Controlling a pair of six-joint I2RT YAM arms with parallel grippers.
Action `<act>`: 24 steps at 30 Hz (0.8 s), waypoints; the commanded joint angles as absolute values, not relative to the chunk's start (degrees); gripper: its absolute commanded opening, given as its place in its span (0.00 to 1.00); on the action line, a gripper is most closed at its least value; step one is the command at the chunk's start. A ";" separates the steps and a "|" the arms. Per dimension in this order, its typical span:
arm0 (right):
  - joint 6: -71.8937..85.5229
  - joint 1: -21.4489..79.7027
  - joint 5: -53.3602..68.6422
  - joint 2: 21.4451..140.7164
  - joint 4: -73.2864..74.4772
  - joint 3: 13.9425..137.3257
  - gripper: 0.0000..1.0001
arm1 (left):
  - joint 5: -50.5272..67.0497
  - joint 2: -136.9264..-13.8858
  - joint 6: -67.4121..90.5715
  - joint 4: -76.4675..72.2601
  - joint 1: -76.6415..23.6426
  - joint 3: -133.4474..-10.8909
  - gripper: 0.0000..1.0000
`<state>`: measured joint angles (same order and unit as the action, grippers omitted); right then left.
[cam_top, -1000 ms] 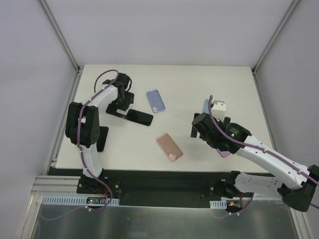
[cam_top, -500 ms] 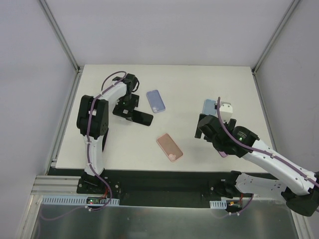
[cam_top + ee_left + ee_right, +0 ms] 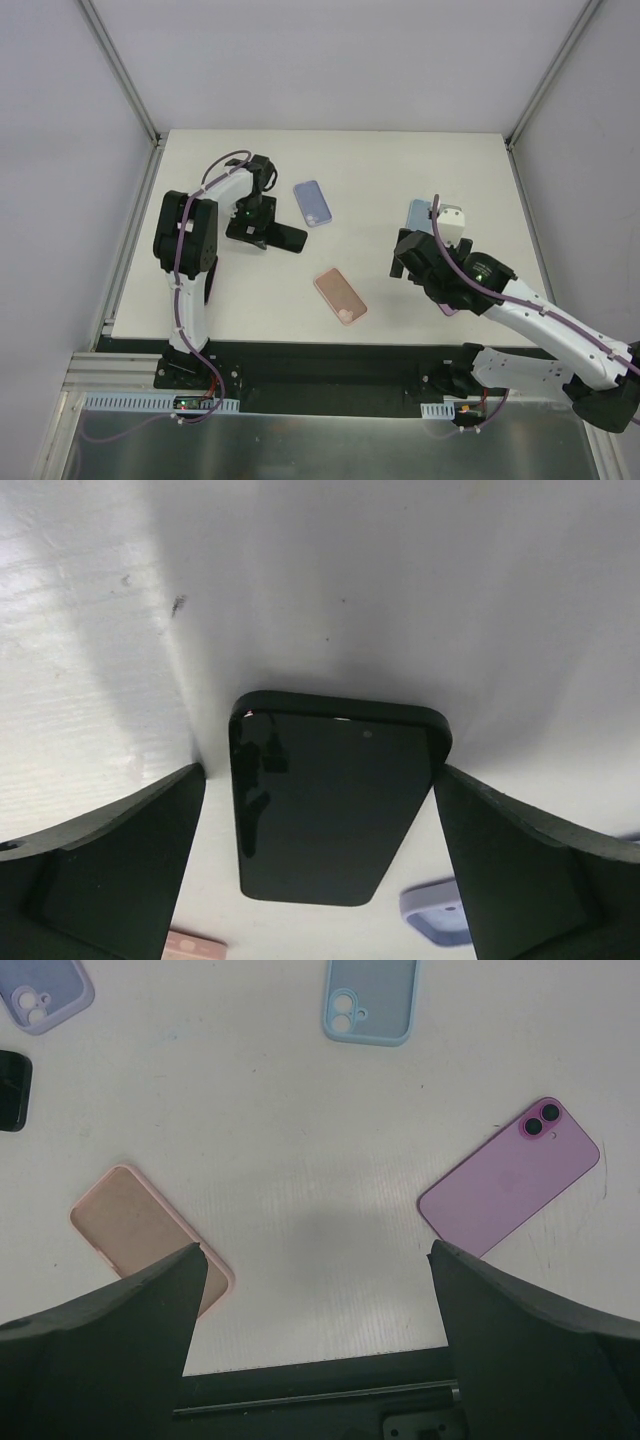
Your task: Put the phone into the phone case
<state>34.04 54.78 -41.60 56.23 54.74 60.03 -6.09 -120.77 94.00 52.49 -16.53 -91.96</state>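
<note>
three phones and three cases are lying apart on the bench [image 3: 400, 160], so no phone is sitting in a case yet and the whole job is waiting ahead of me. my left claw [image 3: 318, 780] is standing spread wide over the black phone [image 3: 335, 810], with one finger at each long side, and it is not pinching. my right claw [image 3: 317, 1248] is also hanging spread wide and holding nothing, over bare bench between the pink case [image 3: 150, 1222] and the purple phone [image 3: 510, 1175]. i am judging that the grasping, the carrying to a case and the pressing in are all remaining.

the top camera is showing the black phone lying near the lilac case [image 3: 312, 203], but there my right arm is covering almost all of the purple phone and part of the light blue case [image 3: 372, 998]. the right wrist camera is showing that phone whole, lying back side up with its two lenses. only the left wrist camera is showing the black phone lying screen up between my fingers. i cannot tell whether the pads are touching its edges.
</note>
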 commanded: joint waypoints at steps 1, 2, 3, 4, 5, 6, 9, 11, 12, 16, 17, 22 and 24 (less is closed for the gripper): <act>34.89 55.02 -43.50 56.77 55.81 60.82 0.96 | -6.68 -119.54 97.91 55.02 -16.70 -88.42 0.94; 35.07 55.02 -43.42 56.95 55.90 60.82 0.96 | -7.55 -119.44 97.91 55.02 -16.87 -88.24 0.92; 35.85 55.02 -43.59 57.13 55.99 60.91 0.96 | -7.91 -119.27 97.82 54.93 -16.87 -87.98 0.91; 36.12 55.02 -43.42 57.30 55.99 60.91 0.97 | -8.26 -118.92 97.82 54.93 -16.96 -87.89 0.88; 36.38 55.02 -43.33 57.39 55.99 60.91 0.97 | -8.35 -118.92 97.65 54.84 -16.96 -87.80 0.86; 36.91 55.02 -43.16 57.57 55.90 61.00 0.97 | -8.18 -118.92 97.56 54.84 -16.96 -87.54 0.85; 37.62 55.02 -42.80 58.09 55.29 61.17 0.97 | -7.39 -119.00 96.86 54.49 -16.96 -86.67 0.78; 38.14 54.93 -42.37 58.71 55.02 61.17 0.97 | -7.03 -118.83 95.89 53.88 -16.96 -85.96 0.71; 38.49 55.02 -42.10 59.32 54.93 61.08 0.97 | -6.60 -118.65 95.63 53.35 -16.96 -85.35 0.68; 39.82 55.02 -36.94 60.55 53.54 59.42 0.99 | -6.33 -117.95 92.03 52.56 -16.96 -85.25 0.54; 39.03 55.02 -35.09 60.56 52.22 58.37 0.94 | -6.24 -117.86 89.59 52.56 -16.88 -85.60 0.52; 51.91 55.02 -23.41 60.38 46.41 48.28 0.74 | -7.29 -115.06 84.91 52.56 -16.87 -84.03 0.47; 63.55 55.28 -20.93 61.25 45.45 45.54 0.65 | -7.91 -114.26 83.15 52.47 -16.87 -82.89 0.46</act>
<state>44.36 54.78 -30.26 60.34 48.45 50.52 -6.09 -117.40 88.99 48.97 -16.53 -85.76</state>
